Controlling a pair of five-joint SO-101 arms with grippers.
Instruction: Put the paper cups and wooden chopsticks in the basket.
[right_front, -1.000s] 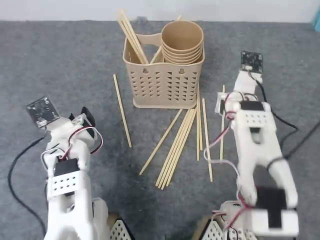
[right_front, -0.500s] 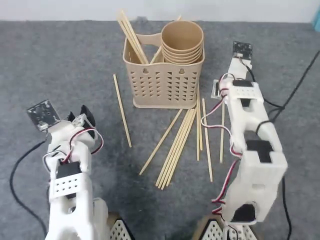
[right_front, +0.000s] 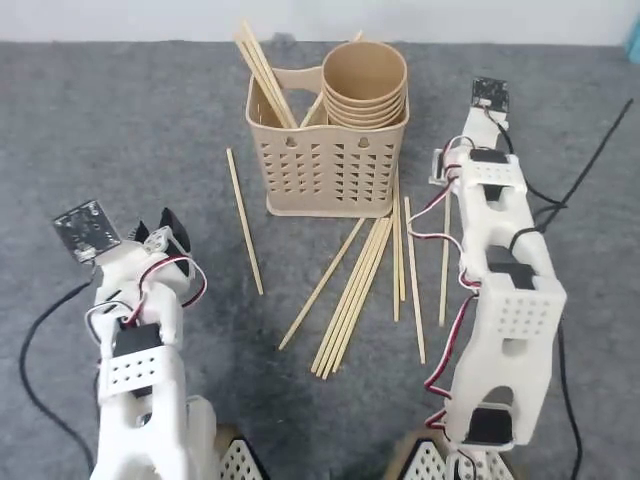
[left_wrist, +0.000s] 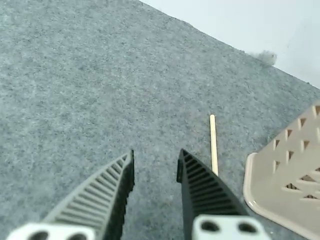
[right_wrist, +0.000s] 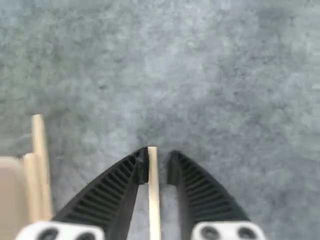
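Stretching out from its folded-back pose, the right arm (right_front: 500, 290) now reaches forward along the right side of the basket, while the left arm (right_front: 135, 320) has barely shifted and sits low on the left of the table (right_front: 120, 120).

The right end effector (right_wrist: 157, 152) has come down over the far end of the outermost chopstick (right_wrist: 153, 175). Its jaws are narrowly parted and straddle the stick, which lies against one jaw with a sliver of gap to the other. I judge this to be the last instant before a pinch, so the next loose stick is about to be picked up but is not yet held. The left end effector (left_wrist: 155, 152) hovers spread and empty above the table, near the lone chopstick (left_wrist: 213, 142) left of the basket.

Counts, largest first:
- One basket (right_front: 325, 170), upright at the back of the table.
- One stack of paper cups (right_front: 365, 75) already in its right compartment, roughly six rims, though they are hard to separate.
- About four chopsticks in the basket (right_front: 262, 70), leaning out of the left compartment.
- Nine or ten loose chopsticks (right_front: 350, 295) on the table, most fanned out in front of and right of the basket, so the chopstick half of the job is far from done.
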